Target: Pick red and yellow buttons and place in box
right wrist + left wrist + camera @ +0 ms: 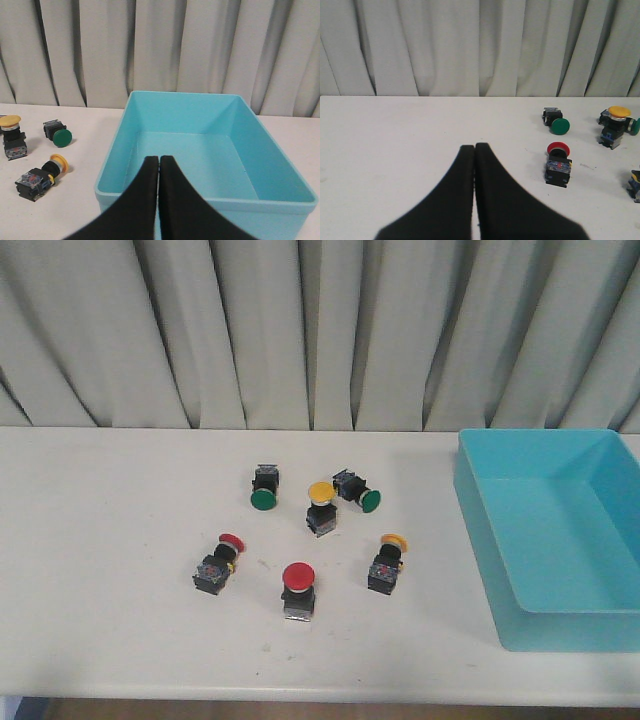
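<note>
Two red buttons lie on the white table: one on its side at the left (pixel 220 564), one upright in front (pixel 298 587). Two yellow buttons: one upright in the middle (pixel 321 505), one on its side at the right (pixel 387 560). The turquoise box (pixel 480 530) stands empty at the right. My left gripper (pixel 474 148) is shut and empty, short of the left red button (pixel 558 162). My right gripper (pixel 159 159) is shut and empty, just before the box's near wall (pixel 115 187). The side-lying yellow button (pixel 41 176) and the upright yellow button (pixel 12 135) show left of the box. Neither gripper shows in the front view.
Two green-capped buttons lie at the back of the cluster, one at the left (pixel 264 487) and one at the right (pixel 357 489). Grey curtains hang behind the table. The table's front edge (pixel 300 702) runs close below the buttons.
</note>
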Tool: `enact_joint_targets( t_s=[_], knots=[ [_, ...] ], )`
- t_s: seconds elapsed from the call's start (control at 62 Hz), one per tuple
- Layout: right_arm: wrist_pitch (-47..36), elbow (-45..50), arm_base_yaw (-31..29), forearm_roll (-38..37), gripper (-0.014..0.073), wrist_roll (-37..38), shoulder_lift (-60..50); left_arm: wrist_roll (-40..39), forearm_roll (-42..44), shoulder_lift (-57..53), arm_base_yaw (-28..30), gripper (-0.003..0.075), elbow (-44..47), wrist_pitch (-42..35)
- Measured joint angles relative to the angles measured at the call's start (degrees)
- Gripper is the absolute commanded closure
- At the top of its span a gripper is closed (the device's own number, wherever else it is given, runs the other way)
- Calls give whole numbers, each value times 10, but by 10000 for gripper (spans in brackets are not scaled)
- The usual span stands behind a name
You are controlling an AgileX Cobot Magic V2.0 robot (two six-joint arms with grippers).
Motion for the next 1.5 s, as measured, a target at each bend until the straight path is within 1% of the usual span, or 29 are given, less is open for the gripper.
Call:
enact_joint_targets(
  t_s=[0.855, 0.936, 0.968, 1.017, 1.098, 1.13, 1.194, 1.227, 1.275, 1.323, 1.388, 1.436, 1.501],
  knots=[
    [0, 0, 0, 0, 601, 0, 0, 0, 0, 0, 0, 726, 0, -6],
    [-4, 0, 0, 9, 601, 5, 0, -1, 1, 0, 0, 726, 0, -21],
    [-15, 1, 0, 19, 601, 12, 0, -1, 0, 0, 0, 726, 0, -40],
    [-59, 2, 0, 37, 601, 25, 0, -2, 0, 0, 0, 726, 0, -78],
    [-182, -9, 0, 63, 601, 42, 0, -2, 1, 0, 0, 726, -5, -162],
    [-239, -25, 0, 67, 601, 45, 1, -2, 3, 0, 0, 726, -18, -193],
    [-343, -76, 0, 71, 601, 45, 16, 1, 10, 18, 0, 726, -71, -246],
    [-375, -124, 0, 72, 601, 45, 42, 6, 12, 42, 0, 726, -109, -262],
    [-389, -187, 0, 72, 601, 45, 84, 23, 14, 96, 0, 726, -179, -263],
    [-365, -265, 0, 68, 601, 45, 143, 39, 16, 154, 0, 726, -245, -245],
    [-288, -365, 0, 61, 601, 46, 225, 52, 16, 247, 0, 726, -344, -200],
    [-234, -420, 0, 59, 601, 46, 289, 55, 16, 308, -1, 726, -405, -161],
    [-169, -486, 0, 59, 601, 46, 355, 56, 16, 372, -8, 726, -466, -128]
  ],
)
